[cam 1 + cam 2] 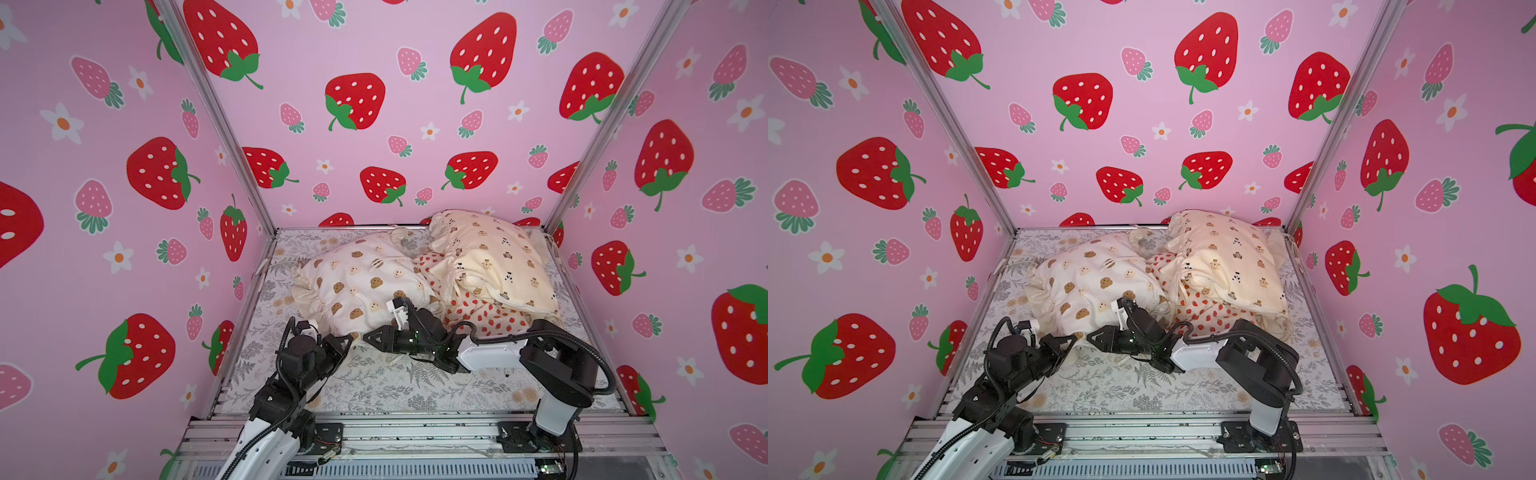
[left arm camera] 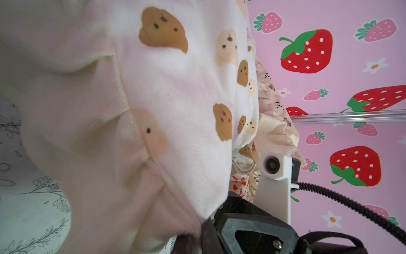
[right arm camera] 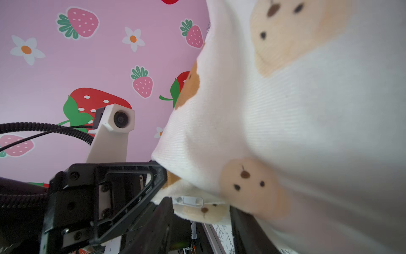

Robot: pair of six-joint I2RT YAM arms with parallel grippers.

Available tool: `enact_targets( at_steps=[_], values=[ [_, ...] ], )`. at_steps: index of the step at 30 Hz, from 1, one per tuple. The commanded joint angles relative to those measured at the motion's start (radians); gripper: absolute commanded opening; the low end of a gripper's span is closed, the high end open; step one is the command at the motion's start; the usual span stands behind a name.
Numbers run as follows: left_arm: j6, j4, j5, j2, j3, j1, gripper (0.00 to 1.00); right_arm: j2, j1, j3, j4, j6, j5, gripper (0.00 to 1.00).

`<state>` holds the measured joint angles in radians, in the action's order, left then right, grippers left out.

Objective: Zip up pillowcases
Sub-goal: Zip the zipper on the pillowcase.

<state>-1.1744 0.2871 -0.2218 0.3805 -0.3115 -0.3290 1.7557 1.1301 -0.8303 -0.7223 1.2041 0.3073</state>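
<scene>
In both top views you get the whole layout on the grey fern-print sheet [image 1: 374,386] over the desk. The white frilly pillowcase with brown bear blobs [image 1: 361,282] [image 1: 1096,282] sits left of centre. The cream frilly pillowcase with tiny bears and pandas [image 1: 494,257] lies at the right rear, on top of the pale pillowcase with red strawberries [image 1: 486,318].

What you cannot read from above is the grip itself. Your right wrist view supplies it: the left fingers [image 3: 123,165] are closed, pinching the white case's near corner so the cloth pulls to a point. The right fingers [image 3: 158,220] stand partly apart on either side of that case's edge. The small white zipper pull [image 3: 190,201] sits between them, close to one tip, and they are not closed on it.

Your left wrist view shows mostly frill and bear print, with its own fingertips blurred and half covered by cloth.
</scene>
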Motion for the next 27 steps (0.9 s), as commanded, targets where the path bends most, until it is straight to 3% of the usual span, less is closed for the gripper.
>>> enact_targets(
  at_steps=[1, 17, 27],
  values=[
    [0.020, -0.070, -0.028, -0.020, 0.002, 0.004, 0.00, -0.039, 0.005, -0.025, 0.038, 0.017, -0.010, 0.47],
    [0.038, -0.229, -0.055, -0.014, 0.021, 0.004, 0.00, -0.021, 0.028, -0.072, -0.021, 0.042, 0.052, 0.47],
    [0.034, -0.226, -0.086, -0.009, 0.002, 0.004, 0.00, -0.044, 0.023, -0.066, -0.055, 0.016, 0.034, 0.42]
  ],
)
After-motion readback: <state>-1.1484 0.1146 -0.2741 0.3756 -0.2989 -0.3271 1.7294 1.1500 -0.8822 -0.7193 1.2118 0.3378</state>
